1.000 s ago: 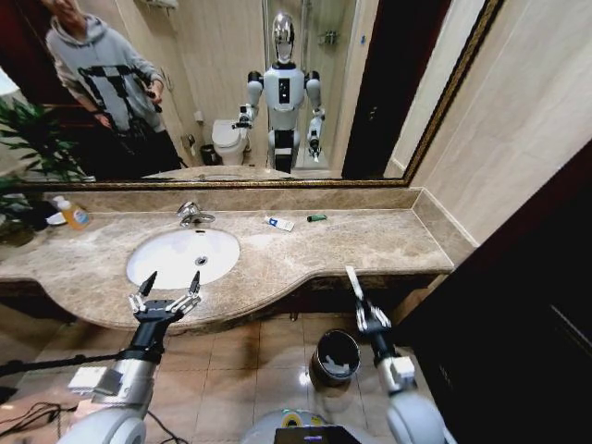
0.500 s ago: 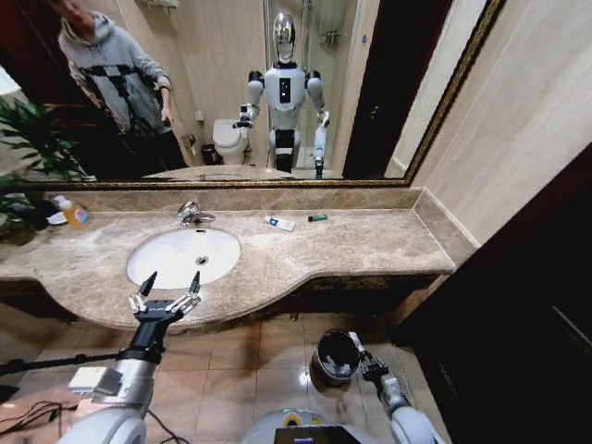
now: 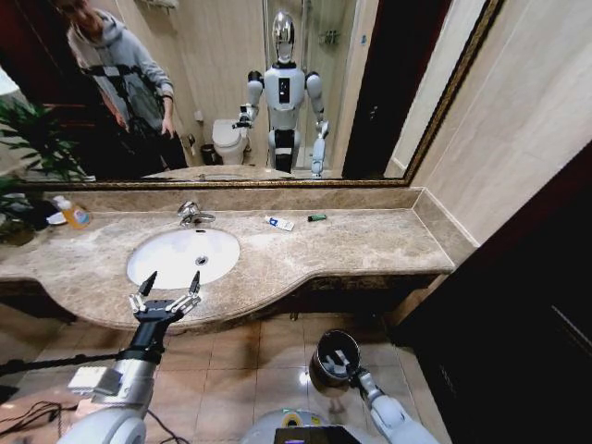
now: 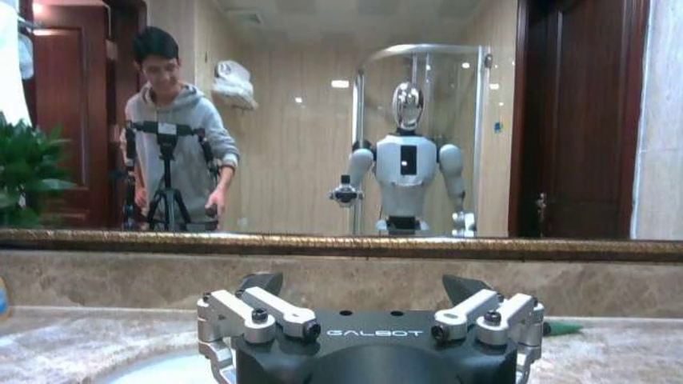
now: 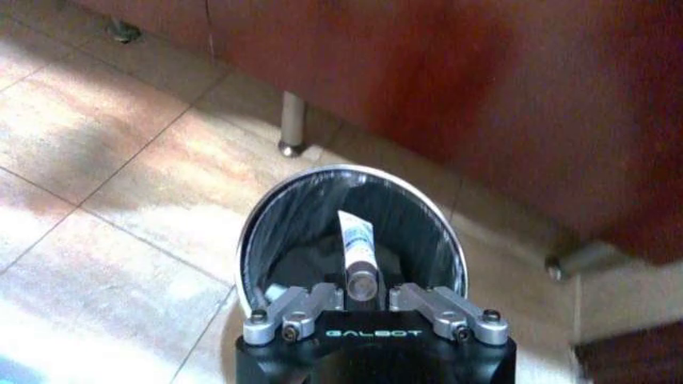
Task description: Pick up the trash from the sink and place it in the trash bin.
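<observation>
My right gripper (image 5: pixel 362 297) is shut on a small white tube (image 5: pixel 356 239), a piece of trash, which points down into the black-lined trash bin (image 5: pixel 259 230). From the head view, that gripper (image 3: pixel 341 363) hangs over the round bin (image 3: pixel 321 350) on the floor under the counter. The left gripper (image 3: pixel 166 294) is open and holds nothing, hovering at the counter's front edge just before the white sink (image 3: pixel 176 259). A blue-and-white tube (image 3: pixel 280 223) and a small green-black piece (image 3: pixel 317 217) lie on the marble right of the faucet. The left gripper (image 4: pixel 363 285) faces the mirror.
An orange-labelled soap bottle (image 3: pixel 74 215) stands at the counter's back left beside a plant (image 3: pixel 23 139). The chrome faucet (image 3: pixel 192 214) is behind the basin. A dark cabinet (image 3: pixel 518 305) closes in the right side. Tiled floor (image 3: pixel 250 356) lies beneath the counter.
My right arm has dropped from counter height down to the trash bin, carrying the white tube. The left arm has stayed still.
</observation>
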{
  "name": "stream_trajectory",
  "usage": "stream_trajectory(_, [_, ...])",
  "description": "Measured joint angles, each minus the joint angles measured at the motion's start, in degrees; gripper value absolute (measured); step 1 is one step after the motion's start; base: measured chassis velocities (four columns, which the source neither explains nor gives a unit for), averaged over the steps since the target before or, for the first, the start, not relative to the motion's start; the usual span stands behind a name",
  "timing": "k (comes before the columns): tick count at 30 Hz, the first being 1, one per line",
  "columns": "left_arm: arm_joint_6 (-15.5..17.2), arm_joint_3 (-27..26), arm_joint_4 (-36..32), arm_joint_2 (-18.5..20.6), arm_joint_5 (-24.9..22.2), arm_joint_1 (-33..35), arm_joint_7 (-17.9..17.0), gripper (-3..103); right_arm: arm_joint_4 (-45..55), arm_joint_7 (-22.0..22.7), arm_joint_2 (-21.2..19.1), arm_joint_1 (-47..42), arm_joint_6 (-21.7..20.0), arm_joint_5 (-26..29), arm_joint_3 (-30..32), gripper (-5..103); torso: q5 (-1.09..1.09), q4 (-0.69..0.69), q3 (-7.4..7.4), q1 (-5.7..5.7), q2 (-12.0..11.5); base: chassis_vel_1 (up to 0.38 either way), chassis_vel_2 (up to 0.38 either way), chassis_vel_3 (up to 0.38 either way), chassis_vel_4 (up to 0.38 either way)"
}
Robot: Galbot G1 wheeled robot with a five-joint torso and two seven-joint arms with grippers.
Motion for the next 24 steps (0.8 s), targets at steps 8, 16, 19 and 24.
stream_trajectory(8, [0.0,0.0,0.0,0.0,0.0,0.0,-0.01,100,-8.58,-0.89,1.11,5.96,1.37,1.28,-0.69,15,-0.02,0.01,0.0,0.0,0.0,0.0,0.0,0.0,0.0])
stream_trajectory(16, [0.0,0.0,0.0,0.0,0.0,0.0,-0.01,100,-14.18,-2.2,4.01,7.47,6.05,2.42,0.87,47,-0.03,0.0,-0.01,0.0,0.01,0.0,0.0,0.0,0.0])
stream_trajectory(19, [0.0,0.0,0.0,0.0,0.0,0.0,-0.01,100,-12.76,-1.23,4.99,6.65,7.99,2.91,1.04,53,-0.02,0.0,0.0,0.0,0.01,0.0,0.0,0.0,0.0])
stream_trajectory(24, [0.0,0.0,0.0,0.0,0.0,0.0,-0.01,100,-5.93,-0.8,5.48,3.87,7.04,5.84,2.05,69,-0.05,0.0,-0.01,0.0,0.01,0.0,0.0,0.0,0.0])
